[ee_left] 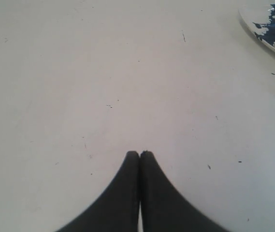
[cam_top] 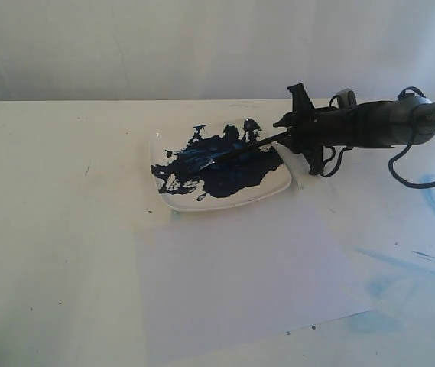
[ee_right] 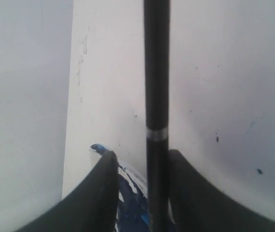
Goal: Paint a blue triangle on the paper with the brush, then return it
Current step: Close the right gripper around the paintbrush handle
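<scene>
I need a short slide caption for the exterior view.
Right pincer straddles the brush resting in the paint dish; the paper is blank.

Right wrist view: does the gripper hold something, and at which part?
Not yet, it seems: the right gripper has its jaws either side of the brush handle, near the silver band, with a gap on one side.

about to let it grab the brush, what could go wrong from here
1. The brush sits off-centre in the open right gripper, close to one finger with a gap on the other; closing may shove or roll it.
2. Its tip lies in the thick paint on the dish; an overloaded lift could drip on the blank paper.
</scene>
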Tool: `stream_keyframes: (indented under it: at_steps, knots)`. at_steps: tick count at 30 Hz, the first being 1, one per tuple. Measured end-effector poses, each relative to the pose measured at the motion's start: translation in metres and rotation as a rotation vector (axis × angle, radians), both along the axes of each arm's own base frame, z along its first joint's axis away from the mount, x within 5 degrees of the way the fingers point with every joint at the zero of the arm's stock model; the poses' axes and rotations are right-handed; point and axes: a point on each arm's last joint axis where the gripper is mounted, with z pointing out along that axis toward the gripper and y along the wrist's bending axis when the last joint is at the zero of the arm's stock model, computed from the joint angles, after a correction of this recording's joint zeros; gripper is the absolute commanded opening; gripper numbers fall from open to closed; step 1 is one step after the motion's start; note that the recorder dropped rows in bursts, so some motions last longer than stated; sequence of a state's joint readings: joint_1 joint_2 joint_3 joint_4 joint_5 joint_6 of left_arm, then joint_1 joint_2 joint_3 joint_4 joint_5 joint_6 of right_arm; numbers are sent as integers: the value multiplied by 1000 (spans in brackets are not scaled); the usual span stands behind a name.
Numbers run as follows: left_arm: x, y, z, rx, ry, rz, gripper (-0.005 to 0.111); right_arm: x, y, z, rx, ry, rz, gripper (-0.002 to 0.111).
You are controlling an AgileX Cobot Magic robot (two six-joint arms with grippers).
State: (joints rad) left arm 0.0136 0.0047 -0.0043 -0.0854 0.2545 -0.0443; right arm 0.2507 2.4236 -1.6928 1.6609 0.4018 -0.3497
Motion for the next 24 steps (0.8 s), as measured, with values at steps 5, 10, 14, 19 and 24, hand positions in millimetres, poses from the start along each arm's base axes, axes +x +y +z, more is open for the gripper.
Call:
stream_keyframes:
  at_steps: [5,10,14,19,24]
  knots:
    - [0,0,0,0,0,0,0,0,-1,0,-7,-1,-9,30]
    - [0,0,0,0,0,0,0,1,2,-1,-20,-2,-25,30]
    - [0,0,0,0,0,0,0,1,1,-1,-24,-2,-34,30]
    - [0,0,0,0,0,0,0,1,1,-1,-26,-3,-37,30]
    - [0,0,0,0,0,0,0,1,0,-1,-26,-1,-42,30]
